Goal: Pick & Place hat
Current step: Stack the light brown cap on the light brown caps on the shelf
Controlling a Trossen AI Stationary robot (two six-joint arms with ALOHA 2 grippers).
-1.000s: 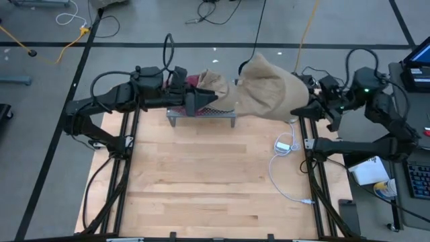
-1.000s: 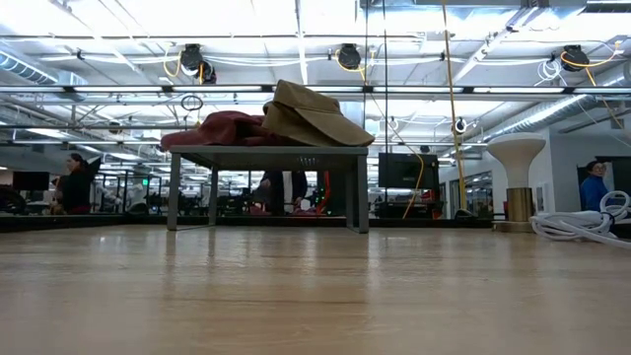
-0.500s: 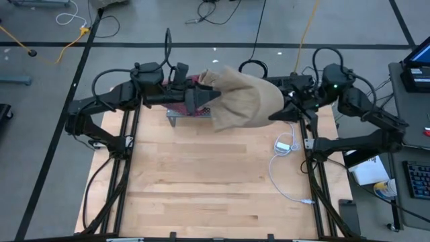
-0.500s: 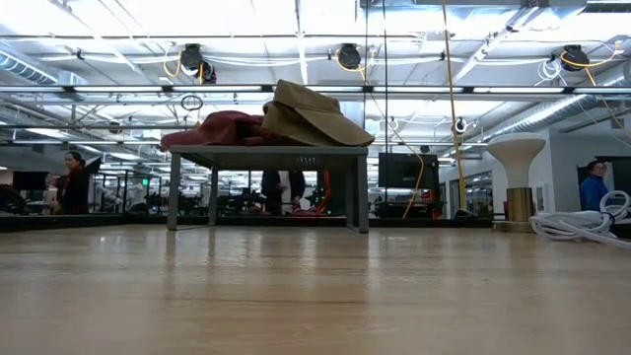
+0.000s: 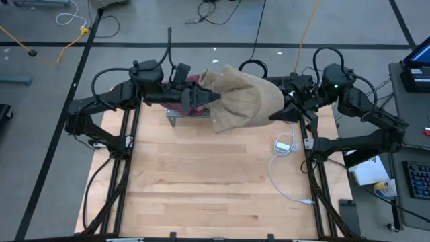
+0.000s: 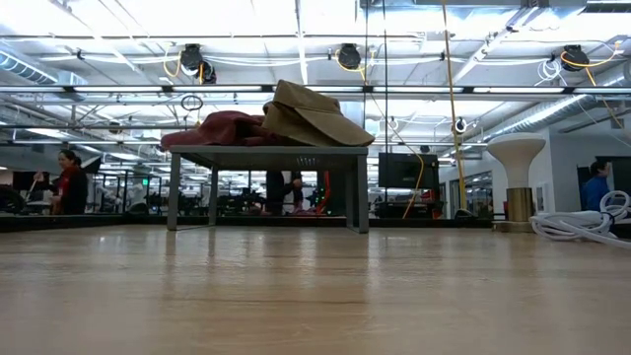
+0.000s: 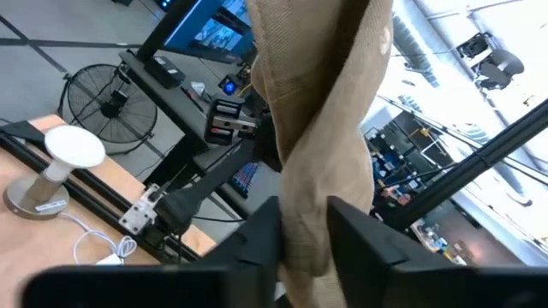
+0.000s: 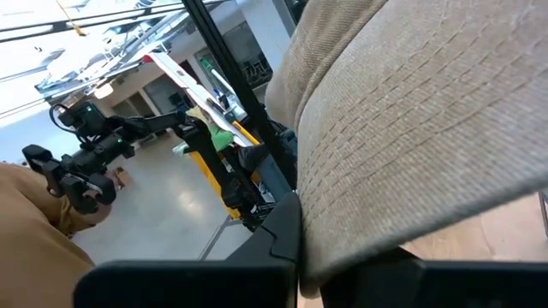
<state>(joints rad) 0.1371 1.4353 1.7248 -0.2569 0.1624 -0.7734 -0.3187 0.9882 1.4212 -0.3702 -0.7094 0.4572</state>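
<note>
Scanning from the near edge, the wooden desk (image 5: pixel 201 181) carries nothing of the task; a white cable (image 5: pixel 282 171) with its adapter lies near the right rail.

Farther back, a tan hat (image 5: pixel 243 101) hangs above the desk between the two arms, partly over a small grey metal stand (image 5: pixel 201 115) at the far edge. The right end effector (image 5: pixel 279 113) is clamped shut on the hat's right edge. The left end effector (image 5: pixel 209 99) meets the hat's left edge, with cloth lying between its partly closed fingers (image 7: pixel 364 239); whether that grip is complete cannot be told. Judged from this arrangement, the hat is stretched between two holds so that it keeps its shape while carried, and this step is probably a handover or a two-arm placement at the stand.

View differences:
- The high view alone shows both arms and the hat's position over the desk, but the hat covers most of the stand's top.
- The low view shows the stand's top, where a dark red garment (image 6: pixel 217 130) and a second tan hat (image 6: pixel 315 113) rest. It shows neither arm nor the carried hat.
- The left wrist view shows cloth in the finger gap, plus a white mushroom-shaped post (image 7: pixel 60 167) at the left edge.
- The right wrist view shows coarse woven fabric filling the right part of the frame.
</note>
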